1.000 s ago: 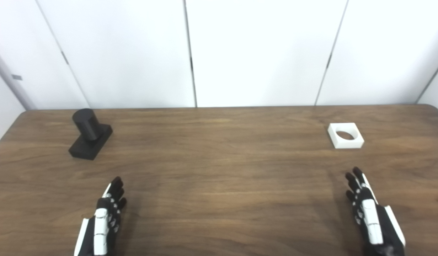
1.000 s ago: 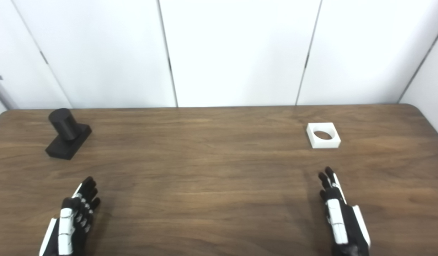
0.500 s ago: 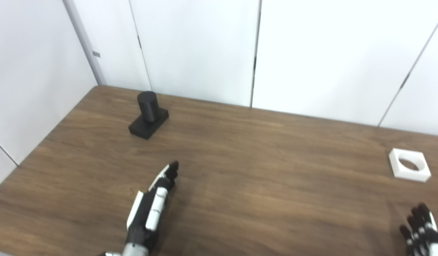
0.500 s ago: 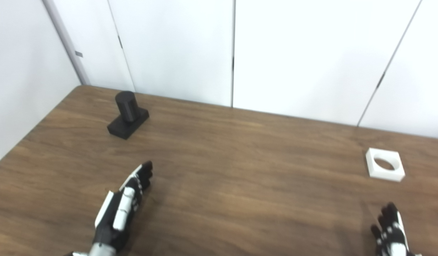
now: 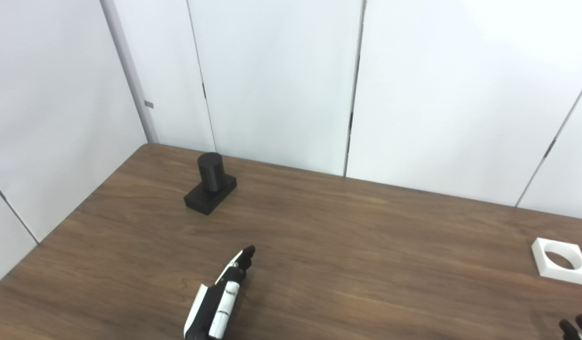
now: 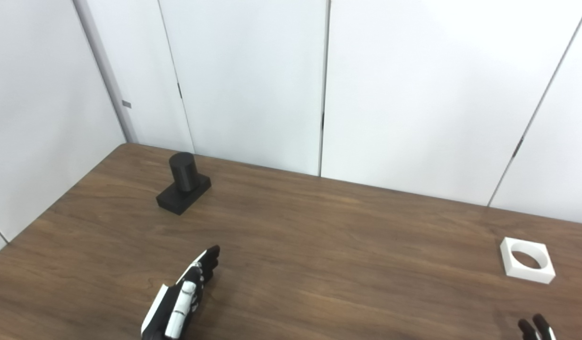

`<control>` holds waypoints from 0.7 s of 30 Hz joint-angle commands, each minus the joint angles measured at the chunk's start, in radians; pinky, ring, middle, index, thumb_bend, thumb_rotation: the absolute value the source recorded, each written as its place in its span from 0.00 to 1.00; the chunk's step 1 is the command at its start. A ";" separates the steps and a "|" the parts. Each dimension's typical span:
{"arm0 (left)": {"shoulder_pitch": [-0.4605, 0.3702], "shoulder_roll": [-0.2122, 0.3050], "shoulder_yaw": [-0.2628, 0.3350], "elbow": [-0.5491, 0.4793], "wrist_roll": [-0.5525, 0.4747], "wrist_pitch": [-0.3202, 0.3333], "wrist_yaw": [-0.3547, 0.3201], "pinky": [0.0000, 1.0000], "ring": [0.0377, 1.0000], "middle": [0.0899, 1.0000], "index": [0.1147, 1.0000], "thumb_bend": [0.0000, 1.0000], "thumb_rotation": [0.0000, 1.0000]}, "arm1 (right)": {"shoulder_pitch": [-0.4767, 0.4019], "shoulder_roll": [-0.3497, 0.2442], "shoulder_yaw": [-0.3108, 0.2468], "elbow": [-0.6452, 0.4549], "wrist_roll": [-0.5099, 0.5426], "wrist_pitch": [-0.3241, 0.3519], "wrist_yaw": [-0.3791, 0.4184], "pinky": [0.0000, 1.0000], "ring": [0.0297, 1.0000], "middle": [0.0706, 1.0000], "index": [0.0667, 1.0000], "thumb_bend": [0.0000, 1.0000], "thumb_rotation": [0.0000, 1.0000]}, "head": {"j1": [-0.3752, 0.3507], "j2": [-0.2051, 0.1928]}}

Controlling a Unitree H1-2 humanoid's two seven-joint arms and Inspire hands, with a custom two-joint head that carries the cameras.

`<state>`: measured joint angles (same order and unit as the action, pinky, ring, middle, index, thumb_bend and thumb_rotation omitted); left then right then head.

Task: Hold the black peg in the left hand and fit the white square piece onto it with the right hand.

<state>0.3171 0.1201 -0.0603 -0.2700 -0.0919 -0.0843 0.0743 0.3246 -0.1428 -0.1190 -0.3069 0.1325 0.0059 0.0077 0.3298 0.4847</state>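
Brightness: bright, even
Shadows: soft, faint on the surface [image 5: 366, 264]
Glare: white panels [image 5: 272, 71] at 12 o'clock slightly washed out
Sharpness: mildly soft overall, no clear motion blur

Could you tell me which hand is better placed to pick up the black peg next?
The left hand: it is open on the peg's side, fingers pointing toward the black peg. Only the right hand's fingertips show, at the near right corner.

We see a dark wooden table [image 6: 319, 245]. A black cylindrical peg on a black rectangular base [image 6: 183, 183] stands far left. A white square piece with a round hole [image 6: 527, 260] lies far right. Our left hand [image 6: 184, 298] holds nothing, fingers [image 6: 209, 257] straight; only our right hand's [image 6: 535, 328] fingertips show.
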 commanded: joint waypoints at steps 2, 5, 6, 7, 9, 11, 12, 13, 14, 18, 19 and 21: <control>0.005 -0.062 -0.020 0.014 0.010 -0.008 -0.009 1.00 0.99 0.98 0.94 0.61 0.97 | 0.007 0.010 -0.014 -0.008 0.002 0.015 -0.008 1.00 0.99 0.94 0.96 0.64 1.00 | 0.004 0.002; 0.006 -0.068 -0.019 0.008 0.033 0.013 0.009 1.00 1.00 0.99 0.95 0.59 0.95 | 0.009 0.008 -0.016 -0.013 -0.002 0.020 -0.009 1.00 0.98 0.93 0.95 0.65 1.00 | 0.006 0.004; 0.009 -0.073 -0.019 -0.001 0.065 0.034 0.026 0.99 0.98 0.97 0.93 0.61 0.92 | 0.010 0.006 -0.017 -0.014 0.000 0.019 -0.007 1.00 0.98 0.93 0.95 0.65 1.00 | 0.003 0.007; 0.011 -0.076 -0.017 -0.009 0.084 0.047 0.038 0.98 0.97 0.97 0.93 0.62 0.90 | 0.012 0.004 -0.017 -0.014 0.003 0.016 -0.004 1.00 0.98 0.93 0.96 0.65 1.00 | 0.003 0.007; 0.012 -0.077 -0.013 -0.030 0.103 0.056 0.053 1.00 0.99 0.97 0.93 0.59 0.84 | 0.015 0.000 -0.019 -0.017 0.007 0.017 -0.001 1.00 0.99 0.93 0.96 0.66 1.00 | 0.004 0.010; 0.006 -0.063 -0.008 -0.064 0.133 0.064 0.062 1.00 0.99 0.98 0.95 0.58 0.82 | 0.018 -0.003 -0.020 -0.022 0.006 0.021 0.001 1.00 0.98 0.93 0.96 0.67 1.00 | 0.006 0.013; 0.004 -0.058 -0.005 -0.078 0.147 0.069 0.066 1.00 0.99 0.97 0.95 0.59 0.80 | 0.020 -0.004 -0.020 -0.025 0.006 0.023 0.002 1.00 0.98 0.92 0.96 0.67 1.00 | 0.009 0.016; -0.004 -0.051 0.004 -0.107 0.177 0.091 0.073 1.00 0.99 0.97 0.95 0.60 0.80 | 0.022 -0.006 -0.020 -0.027 0.007 0.024 0.004 1.00 0.98 0.92 0.96 0.67 1.00 | 0.010 0.017; -0.011 -0.045 0.013 -0.133 0.210 0.117 0.081 0.99 0.98 0.97 0.95 0.60 0.77 | 0.023 -0.006 -0.021 -0.028 0.008 0.025 0.005 1.00 0.98 0.93 0.96 0.68 1.00 | 0.010 0.017; -0.036 -0.026 0.044 -0.240 0.339 0.255 0.091 0.80 0.93 0.95 0.95 0.60 0.62 | 0.026 -0.004 -0.026 -0.033 0.009 0.044 0.002 1.00 1.00 0.93 0.95 0.74 1.00 | 0.015 0.020; -0.046 -0.022 0.057 -0.260 0.376 0.280 0.099 0.78 0.92 0.95 0.95 0.60 0.60 | 0.028 -0.004 -0.026 -0.041 0.002 0.056 -0.001 1.00 1.00 0.93 0.95 0.74 1.00 | 0.021 0.022; -0.061 -0.021 0.074 -0.277 0.439 0.314 0.112 0.79 0.90 0.94 0.94 0.65 0.46 | 0.030 -0.005 -0.026 -0.052 -0.011 0.070 -0.004 1.00 1.00 0.93 0.95 0.74 1.00 | 0.021 0.022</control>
<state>0.2969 0.1303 -0.0020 -0.5115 0.2968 0.2139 0.1628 0.3380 -0.1440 -0.1343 -0.3422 0.1341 0.0539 0.0105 0.3497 0.5062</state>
